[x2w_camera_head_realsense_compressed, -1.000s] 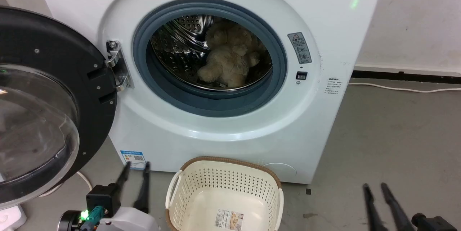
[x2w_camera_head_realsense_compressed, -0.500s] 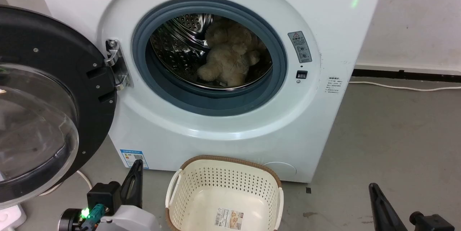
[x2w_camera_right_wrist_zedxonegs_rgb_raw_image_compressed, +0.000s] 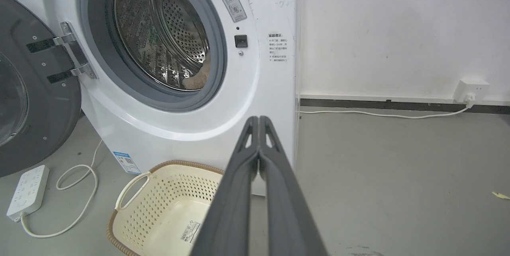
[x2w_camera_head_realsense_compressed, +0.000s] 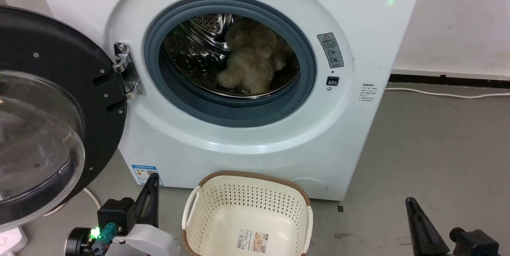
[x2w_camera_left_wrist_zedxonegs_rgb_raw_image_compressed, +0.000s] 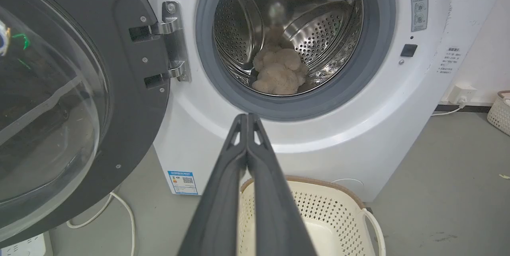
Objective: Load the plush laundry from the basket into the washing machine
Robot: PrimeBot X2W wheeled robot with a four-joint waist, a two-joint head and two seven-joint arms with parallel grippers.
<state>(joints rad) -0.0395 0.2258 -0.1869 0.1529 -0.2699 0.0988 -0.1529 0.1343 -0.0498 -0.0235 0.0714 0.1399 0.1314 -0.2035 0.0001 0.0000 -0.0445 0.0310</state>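
a second ago both pincers stood with their fingers parted. now the left pincer [x2w_camera_head_realsense_compressed: 153,178] and the right pincer [x2w_camera_head_realsense_compressed: 408,201] are each clenched, the two dark fingers pressed flat together with nothing between them. the head view has slid a little, which i take for the camera moving, not the things.

the plush laundry [x2w_camera_head_realsense_compressed: 252,67] has not stirred: it lies slumped on the bottom of the steel drum, inside the grey gasket of the washing machine [x2w_camera_head_realsense_compressed: 239,144], clear of the porthole's lip. the basket [x2w_camera_head_realsense_compressed: 255,177] stands on the floor [x2w_camera_head_realsense_compressed: 430,148] just before the machine's front edge, holding nothing but the label on its bottom. the door [x2w_camera_head_realsense_compressed: 59,68] hangs wide open to the left. shutting empty pincers with the toy already in the drum reads to me as the load being finished and the arms settling to rest.

the left arm sits low, its pincer over the floor just left of the basket and below the door, fingers pointing up and forward at the machine's lower front. the right arm is also low, well apart from the basket over bare floor toward the machine's right front corner, fingers aimed forward.
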